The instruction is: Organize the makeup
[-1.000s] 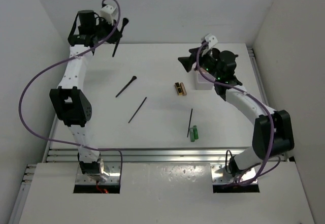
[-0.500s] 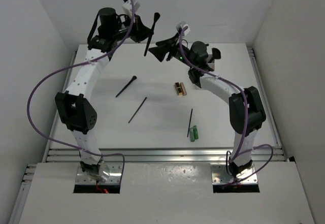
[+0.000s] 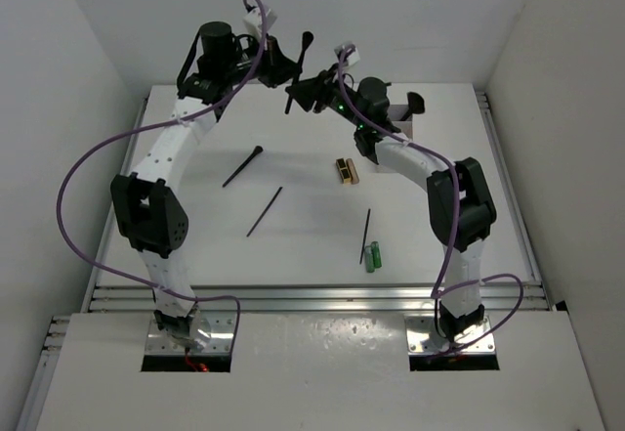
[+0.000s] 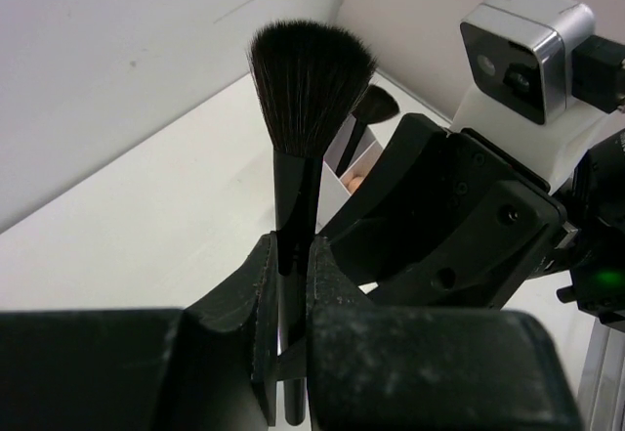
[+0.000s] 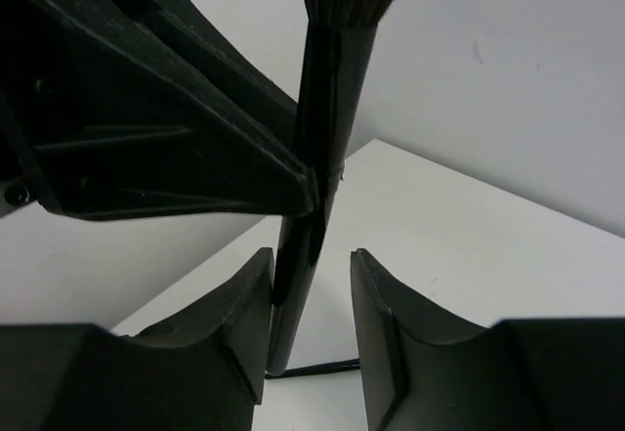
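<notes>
Nearest, green tubes (image 3: 372,255) are laid beside a thin stick (image 3: 367,231); a black-and-gold case (image 3: 346,170) lies farther. Above the far table (image 3: 293,255), a flared-head brush (image 4: 311,79), bristles upward, is clamped in the left gripper (image 4: 293,265). The right gripper (image 5: 312,294) is spread around its handle, partly obscuring the white box (image 4: 342,152).

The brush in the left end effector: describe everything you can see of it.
The brush is all black: a slim, smooth handle flaring into a full, soft-looking bristle head. It is held aloft, near-upright with bristles up, over the far edge of the table. The left end effector is shut on its handle around mid-length. The right end effector is open, straddling the handle's lower end without clamping it.
</notes>
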`<state>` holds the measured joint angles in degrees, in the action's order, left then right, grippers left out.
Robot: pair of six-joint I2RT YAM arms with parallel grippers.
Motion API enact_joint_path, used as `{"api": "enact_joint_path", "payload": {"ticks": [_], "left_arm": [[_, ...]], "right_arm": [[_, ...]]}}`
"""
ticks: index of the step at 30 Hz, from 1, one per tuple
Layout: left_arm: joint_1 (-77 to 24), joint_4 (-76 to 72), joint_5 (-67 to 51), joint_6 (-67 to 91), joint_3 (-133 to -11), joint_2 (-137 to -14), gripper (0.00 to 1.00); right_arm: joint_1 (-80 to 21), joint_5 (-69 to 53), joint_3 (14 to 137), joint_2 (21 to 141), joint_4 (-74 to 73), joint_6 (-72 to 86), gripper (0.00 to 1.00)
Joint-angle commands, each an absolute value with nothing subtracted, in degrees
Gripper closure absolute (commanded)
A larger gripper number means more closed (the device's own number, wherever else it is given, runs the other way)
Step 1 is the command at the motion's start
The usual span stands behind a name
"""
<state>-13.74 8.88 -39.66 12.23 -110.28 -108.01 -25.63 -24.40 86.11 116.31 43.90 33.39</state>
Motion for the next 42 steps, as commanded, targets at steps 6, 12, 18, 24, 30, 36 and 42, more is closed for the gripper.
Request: {"api": "enact_joint_path", "payload": {"ticks": [6, 12, 18, 24, 30, 36, 42], "left_arm": [[-14.3, 7.4, -41.7, 13.1, -107.5, -107.8, 1.0], [-14.3, 8.4, -41.0, 11.3, -107.0, -107.8, 0.86], [-11.2, 9.5, -39.9, 8.4, -107.5, -106.6, 0.03], [-4.3, 15.2, -33.2, -0.2, -106.8, -104.0, 0.0], [-0.2, 19.4, -26.0, -4.8, -98.0, -101.4, 0.0], [1.1, 19.4, -25.5, -4.2, -93.9, -100.2, 0.0], [1.6, 20.0, -24.4, -4.2, -91.5, -100.7, 0.0]], "right_arm": [[-25.3, -22.3, 89.2, 116.6, 47.4, 34.5, 0.78], [-25.0, -20.1, 84.3, 114.4, 48.1, 33.5, 1.0], [-20.8, -14.4, 75.9, 109.3, 48.7, 26.0, 1.0], [-13.9, -2.7, 65.8, 103.2, 47.0, 9.3, 1.0], [-7.0, -2.6, 64.2, 108.5, 57.7, 7.1, 1.0], [-5.0, -1.8, 69.6, 115.4, 60.2, 6.8, 1.0], [-5.2, -2.5, 71.9, 121.3, 62.4, 8.4, 1.0]]}}
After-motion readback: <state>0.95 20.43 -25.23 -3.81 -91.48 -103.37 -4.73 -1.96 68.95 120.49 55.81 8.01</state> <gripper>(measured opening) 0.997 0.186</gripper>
